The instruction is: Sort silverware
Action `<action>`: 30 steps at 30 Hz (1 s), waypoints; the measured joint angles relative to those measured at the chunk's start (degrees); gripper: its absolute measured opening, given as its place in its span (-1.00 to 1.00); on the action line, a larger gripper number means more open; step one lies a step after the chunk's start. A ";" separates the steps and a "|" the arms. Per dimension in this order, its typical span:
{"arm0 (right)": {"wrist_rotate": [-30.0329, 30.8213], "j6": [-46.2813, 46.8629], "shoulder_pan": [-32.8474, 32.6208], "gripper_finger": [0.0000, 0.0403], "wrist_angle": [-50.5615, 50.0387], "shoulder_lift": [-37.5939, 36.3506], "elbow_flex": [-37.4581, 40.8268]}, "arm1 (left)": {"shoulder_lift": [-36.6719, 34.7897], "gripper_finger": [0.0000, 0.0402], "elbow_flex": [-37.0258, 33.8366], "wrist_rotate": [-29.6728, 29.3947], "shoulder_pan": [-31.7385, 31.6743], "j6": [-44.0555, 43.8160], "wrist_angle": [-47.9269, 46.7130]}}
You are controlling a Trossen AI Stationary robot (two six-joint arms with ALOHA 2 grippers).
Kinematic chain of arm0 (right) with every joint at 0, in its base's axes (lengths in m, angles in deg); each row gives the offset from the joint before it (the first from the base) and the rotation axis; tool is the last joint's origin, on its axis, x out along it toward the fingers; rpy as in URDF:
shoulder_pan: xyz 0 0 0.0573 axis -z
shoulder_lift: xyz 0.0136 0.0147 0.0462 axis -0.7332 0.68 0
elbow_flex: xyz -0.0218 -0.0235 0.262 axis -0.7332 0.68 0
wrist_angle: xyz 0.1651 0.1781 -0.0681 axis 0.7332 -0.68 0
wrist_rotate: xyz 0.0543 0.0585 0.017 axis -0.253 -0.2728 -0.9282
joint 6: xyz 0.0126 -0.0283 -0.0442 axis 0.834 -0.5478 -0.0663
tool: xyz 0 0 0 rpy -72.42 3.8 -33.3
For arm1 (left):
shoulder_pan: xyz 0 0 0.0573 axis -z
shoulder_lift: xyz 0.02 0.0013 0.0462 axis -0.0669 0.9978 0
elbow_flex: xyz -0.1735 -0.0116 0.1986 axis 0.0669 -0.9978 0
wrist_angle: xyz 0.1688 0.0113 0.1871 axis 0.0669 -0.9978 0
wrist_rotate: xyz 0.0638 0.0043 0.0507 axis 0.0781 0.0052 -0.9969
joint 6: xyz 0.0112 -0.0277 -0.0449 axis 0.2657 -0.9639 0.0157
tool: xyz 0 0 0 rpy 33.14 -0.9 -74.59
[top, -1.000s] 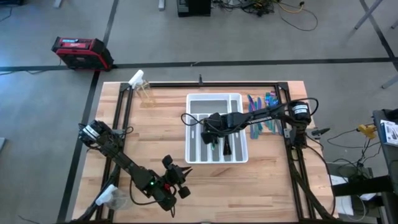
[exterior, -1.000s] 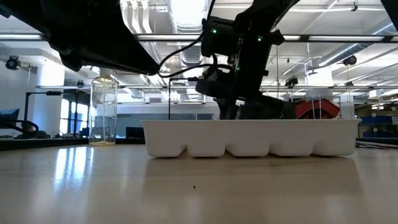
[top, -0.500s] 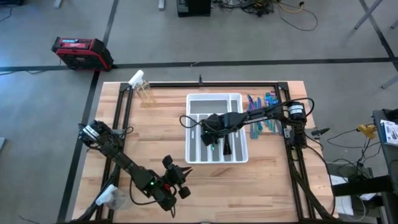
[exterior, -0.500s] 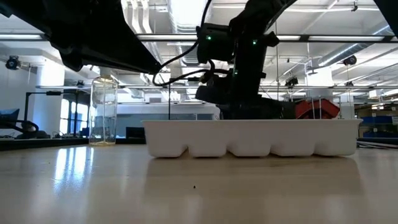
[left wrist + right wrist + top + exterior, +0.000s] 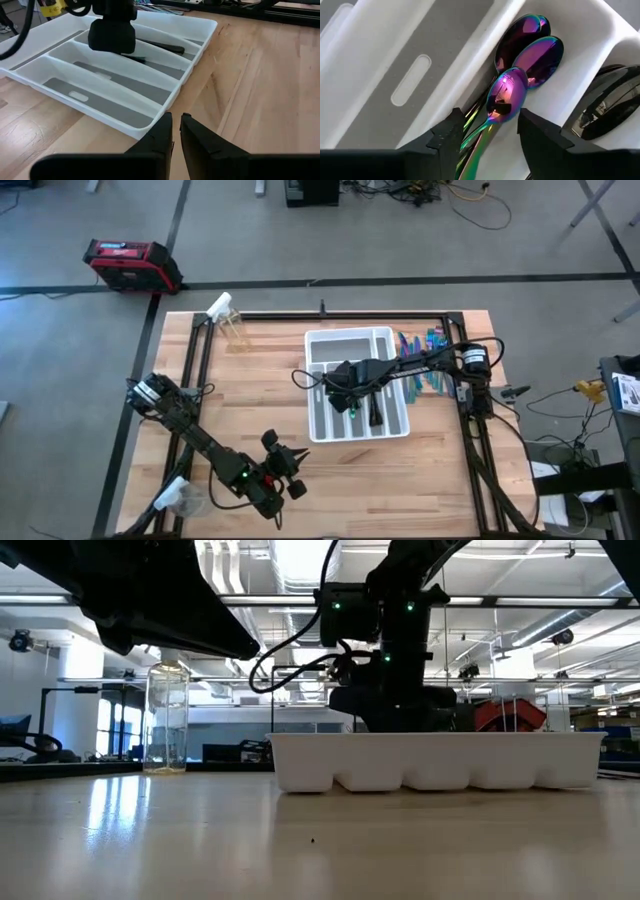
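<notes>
- Shifted and slightly turned since a second ago, the white tray (image 5: 358, 385) now sits a little nearer the table's right side, with the right gripper (image 5: 487, 134) down inside it.
- Its fingers (image 5: 449, 136) are spread on either side of an iridescent spoon (image 5: 504, 100), lying on two more spoons (image 5: 536, 54) in a middle compartment.
- More silverware (image 5: 421, 363) lies on the table just right of the tray.
- Left gripper (image 5: 175, 131) rests near the table's front edge, fingers nearly together, holding nothing.
</notes>
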 joint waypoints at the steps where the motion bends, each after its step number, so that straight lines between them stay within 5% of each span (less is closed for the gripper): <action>1: 0.04 -0.19 0.00 -0.11 0.27 0.36 0.00 | 0.00 -0.88 0.00 -0.04 0.00 0.00 0.00; 8: 1.12 -2.76 0.04 -0.20 1.64 1.79 -0.09 | 0.00 -0.88 0.00 -0.18 0.00 0.00 -0.02; 18: 1.38 -2.60 -0.19 -0.95 1.24 0.37 0.18 | 0.00 -0.88 0.00 -0.26 0.00 0.02 -0.04; 30: 1.95 -1.17 -3.41 -0.99 -1.06 -3.86 0.22 | 0.73 -0.88 -0.01 -0.34 0.00 -0.52 0.50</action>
